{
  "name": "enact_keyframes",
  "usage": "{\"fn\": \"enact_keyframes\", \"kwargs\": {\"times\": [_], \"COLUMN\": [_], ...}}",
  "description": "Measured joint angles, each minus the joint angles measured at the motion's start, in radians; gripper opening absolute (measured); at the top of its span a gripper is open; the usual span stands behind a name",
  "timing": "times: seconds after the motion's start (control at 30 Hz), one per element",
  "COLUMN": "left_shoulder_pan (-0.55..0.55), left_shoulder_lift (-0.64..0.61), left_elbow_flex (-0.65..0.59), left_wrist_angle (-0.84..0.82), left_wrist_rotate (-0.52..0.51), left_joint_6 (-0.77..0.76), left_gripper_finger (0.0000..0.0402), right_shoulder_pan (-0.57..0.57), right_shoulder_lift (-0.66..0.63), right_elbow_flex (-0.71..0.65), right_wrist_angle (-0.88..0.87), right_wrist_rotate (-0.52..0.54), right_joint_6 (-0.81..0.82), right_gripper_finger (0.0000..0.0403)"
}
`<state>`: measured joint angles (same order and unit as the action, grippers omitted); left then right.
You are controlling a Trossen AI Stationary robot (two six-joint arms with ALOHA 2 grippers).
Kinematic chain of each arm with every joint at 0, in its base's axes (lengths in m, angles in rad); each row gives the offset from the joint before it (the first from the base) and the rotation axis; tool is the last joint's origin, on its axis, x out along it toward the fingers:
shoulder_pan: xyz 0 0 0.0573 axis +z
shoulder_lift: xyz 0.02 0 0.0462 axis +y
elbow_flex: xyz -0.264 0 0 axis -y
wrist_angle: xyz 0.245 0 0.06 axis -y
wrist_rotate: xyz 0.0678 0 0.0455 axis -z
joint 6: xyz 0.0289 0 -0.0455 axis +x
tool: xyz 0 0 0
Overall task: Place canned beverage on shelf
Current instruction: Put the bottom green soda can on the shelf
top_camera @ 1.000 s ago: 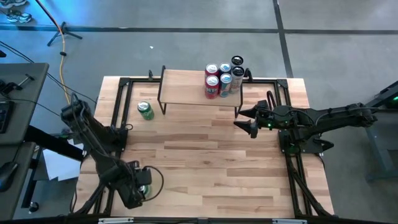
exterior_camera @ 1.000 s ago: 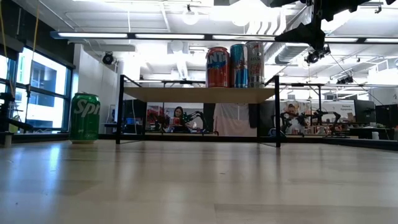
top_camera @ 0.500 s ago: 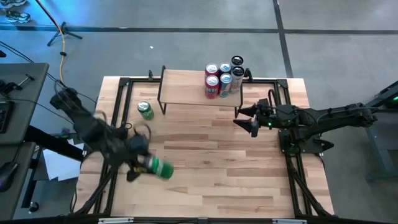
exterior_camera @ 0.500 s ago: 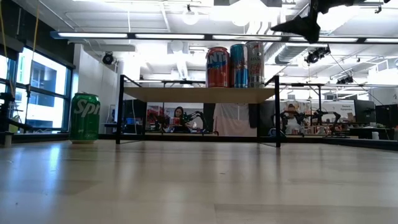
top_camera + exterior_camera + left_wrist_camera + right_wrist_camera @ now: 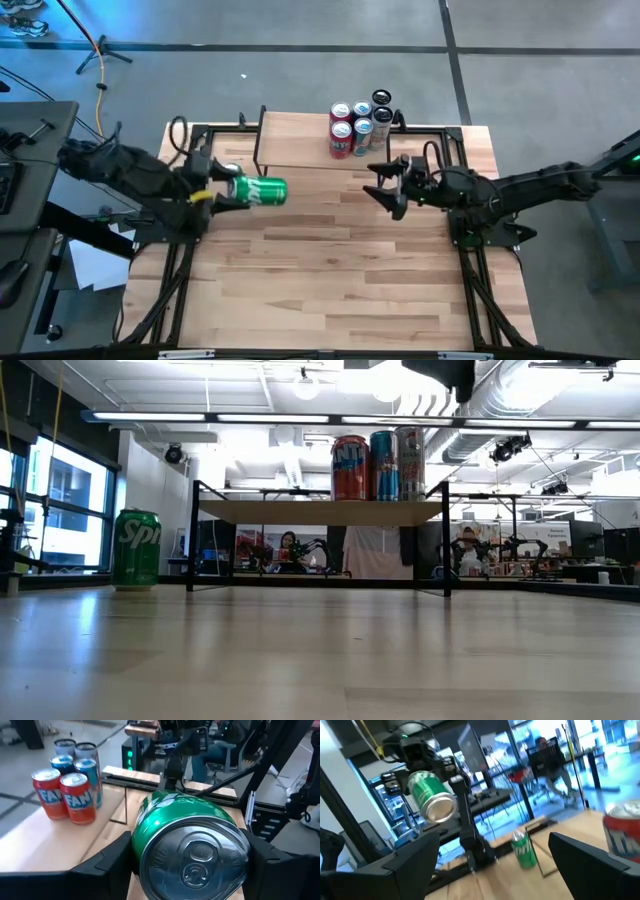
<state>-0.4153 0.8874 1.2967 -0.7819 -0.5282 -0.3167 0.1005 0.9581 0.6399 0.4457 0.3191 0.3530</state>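
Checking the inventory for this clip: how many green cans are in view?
2. One green can lies sideways, clamped in the left gripper above the table. The other green can stands on the table beside the shelf, mostly hidden from above.

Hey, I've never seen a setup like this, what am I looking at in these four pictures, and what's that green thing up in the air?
This is a robot with two dark arms at a wooden table. One picture looks straight down, one looks level across the tabletop, and two come from cameras on the arms' wrists.

The left tool is shut on a green can, carried on its side above the table. The left wrist picture shows that can's top end-on.

The right tool is open and empty, hanging in front of the shelf, a small raised board on black legs.

On the shelf stands a cluster of cans, two of them red. A second green can stands upright on the table beside the shelf.
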Motion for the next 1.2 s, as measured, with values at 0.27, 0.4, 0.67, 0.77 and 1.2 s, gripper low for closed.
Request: {"fn": "enact_keyframes", "kwargs": {"times": [0.27,0.4,0.67,0.77,1.2], "left_shoulder_pan": [0.115,0.164,0.228,0.242,0.246], "left_shoulder_lift": [-0.143,-0.202,-0.229,-0.230,-0.236], "left_elbow_flex": [-0.220,-0.372,-0.523,-0.526,-0.526], "left_wrist_angle": [0.228,0.453,0.804,0.814,0.806], "left_wrist_rotate": [0.121,0.220,0.285,0.287,0.255], "left_joint_6": [0.092,0.084,0.075,0.066,0.015], "left_gripper_finger": [0.0224,0.0224,0.0224,0.0224,0.0224], "right_shoulder_pan": [-0.002,-0.002,-0.002,-0.002,-0.003], "right_shoulder_lift": [0.037,0.037,0.037,0.037,0.037], "right_elbow_flex": [0.000,0.000,0.000,0.000,0.000], "right_wrist_angle": [0.112,0.123,0.124,0.120,0.147], "right_wrist_rotate": [0.004,0.015,0.015,0.015,-0.050], "right_joint_6": [-0.030,-0.030,-0.018,-0.021,-0.012], "right_gripper_finger": [0.0360,0.0360,0.0360,0.0360,0.0360]}}
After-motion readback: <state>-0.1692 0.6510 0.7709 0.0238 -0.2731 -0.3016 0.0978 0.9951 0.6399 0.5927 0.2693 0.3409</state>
